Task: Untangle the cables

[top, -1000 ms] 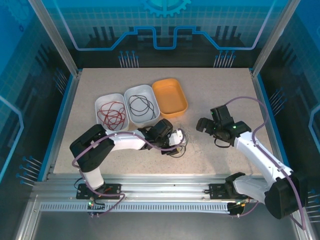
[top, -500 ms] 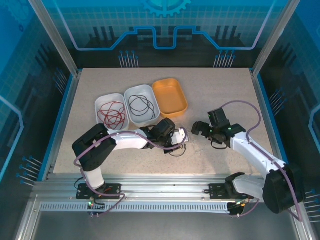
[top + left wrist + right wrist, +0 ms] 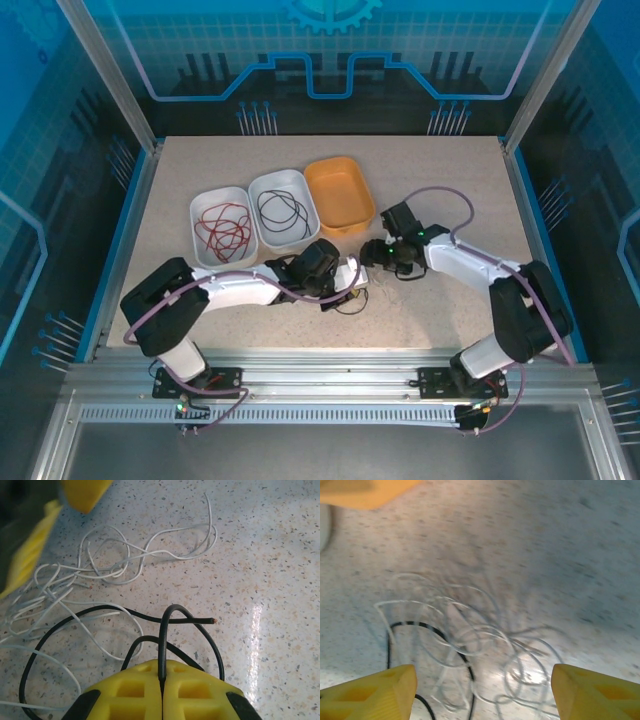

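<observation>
Shifted since a second ago: right pincer (image 3: 372,252), swung leftward from the open right half of the bench (image 3: 450,190) to just beside the left pincer (image 3: 350,277), near the orange tray (image 3: 340,195). Left elbow also drawn further left, its pincer nearly where it was, over the tangle (image 3: 352,296).

Left pincer (image 3: 162,682) clenched, grasping a black cable (image 3: 165,630) that rises from between the yellow fingers (image 3: 130,692), arches over and ends in a bare tip to the right. Right pincer (image 3: 482,685) released, yellow fingers (image 3: 375,687) wide apart above the heap, nothing between them.

White cables (image 3: 115,567) loose in overlapping loops on the bench just beyond the black one. From the right wrist, the same white cables (image 3: 485,640) blurred, with a black strand (image 3: 452,647) crossing among them at lower left.

Tangle at the centre front of the bench. Behind it, three trays in a touching row: left white tray (image 3: 215,193) with red cables (image 3: 222,228), middle white tray (image 3: 285,176) with a black coil (image 3: 280,212), then the orange one.

Bench top speckled beige, glossy under glare. Aluminium frame posts at the corners, blue-lit patterned panels behind and beside, slotted rail along the near edge.
</observation>
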Controlling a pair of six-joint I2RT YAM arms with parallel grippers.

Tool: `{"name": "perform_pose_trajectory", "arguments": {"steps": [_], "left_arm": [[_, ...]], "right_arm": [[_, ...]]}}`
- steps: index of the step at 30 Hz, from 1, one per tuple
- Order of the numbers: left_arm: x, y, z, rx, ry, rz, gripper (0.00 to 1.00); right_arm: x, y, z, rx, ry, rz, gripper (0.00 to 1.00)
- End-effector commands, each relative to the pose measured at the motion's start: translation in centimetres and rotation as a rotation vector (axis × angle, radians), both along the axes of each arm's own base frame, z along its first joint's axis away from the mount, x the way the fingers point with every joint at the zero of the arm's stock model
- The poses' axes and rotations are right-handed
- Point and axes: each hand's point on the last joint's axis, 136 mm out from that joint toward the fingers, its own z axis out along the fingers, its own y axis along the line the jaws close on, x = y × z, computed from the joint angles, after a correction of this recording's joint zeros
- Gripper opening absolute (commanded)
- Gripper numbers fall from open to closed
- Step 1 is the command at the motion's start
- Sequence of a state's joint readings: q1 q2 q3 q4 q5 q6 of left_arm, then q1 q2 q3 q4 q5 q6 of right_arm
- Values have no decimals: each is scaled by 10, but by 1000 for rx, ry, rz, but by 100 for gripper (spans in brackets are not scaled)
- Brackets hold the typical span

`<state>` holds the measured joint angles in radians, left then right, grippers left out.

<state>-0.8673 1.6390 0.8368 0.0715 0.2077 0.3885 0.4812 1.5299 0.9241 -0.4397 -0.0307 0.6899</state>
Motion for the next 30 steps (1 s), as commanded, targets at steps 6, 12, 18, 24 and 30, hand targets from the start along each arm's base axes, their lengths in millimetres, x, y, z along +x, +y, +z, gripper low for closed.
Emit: {"name": "perform_pose_trajectory", "arguments": {"steps": [6, 12, 18, 24, 30], "left_arm": [[-8, 1, 13, -59, 2, 9, 0], [-5, 4, 16, -61, -7, 35, 0], [-3, 10, 19, -55, -22, 65, 0], [2, 26, 32, -98, -37, 132, 0], [10, 57, 40, -124, -35, 247, 0]], "right_arm": [[3, 24, -21, -57, 69, 94, 72], [-7, 18, -41, -144, 146, 112, 68], [-9, 6, -44, -198, 155, 90, 53], [-5, -9, -39, -210, 133, 44, 20], [-4, -19, -31, -205, 107, 10, 14]]}}
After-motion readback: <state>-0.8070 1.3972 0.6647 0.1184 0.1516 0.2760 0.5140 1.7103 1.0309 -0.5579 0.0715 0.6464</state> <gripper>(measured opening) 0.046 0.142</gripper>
